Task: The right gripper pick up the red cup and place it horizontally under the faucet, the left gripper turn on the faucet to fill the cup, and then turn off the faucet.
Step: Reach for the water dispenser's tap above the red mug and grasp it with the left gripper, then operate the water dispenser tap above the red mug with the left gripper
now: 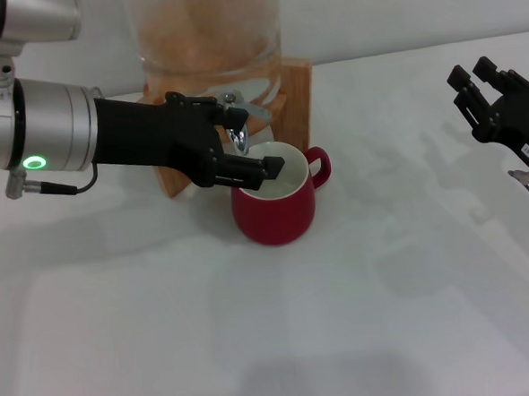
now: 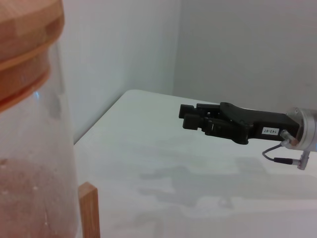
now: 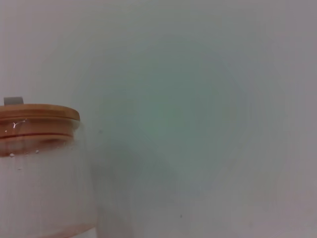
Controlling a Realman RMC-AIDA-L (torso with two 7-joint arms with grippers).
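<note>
**Cup placed under the tap; the lever work is in hand**

The red cup [image 1: 274, 206] stands upright on the white bench [image 1: 255, 342], directly under the spout of the faucet [image 1: 235, 119], with its loop handle turned away from the wooden stand [image 1: 296, 97]. So the first part of the task, getting the cup under the faucet, looks done.

The left gripper [image 1: 245, 168] reaches in from the left in front of the faucet and sits right at it, its black fingers lying over the near rim of the cup and just below the lever. Its jaws are spread wide, not pinched on the lever, though the fingers overlap the tap in the head view, and the left wrist view shows none of them. No stream of water can be made out, and the cup's cream inside shows no clear water line, so I judge the filling has not visibly begun, or is too faint to see.

The right gripper [image 1: 497, 103] hangs well clear of the cup, off beyond the handle side and above the bench; in the left wrist view its jaws stand close together, holding nothing [image 2: 198, 118].

Left to do, by this reading: open the faucet, let the cup fill, then close the lever again.
</note>
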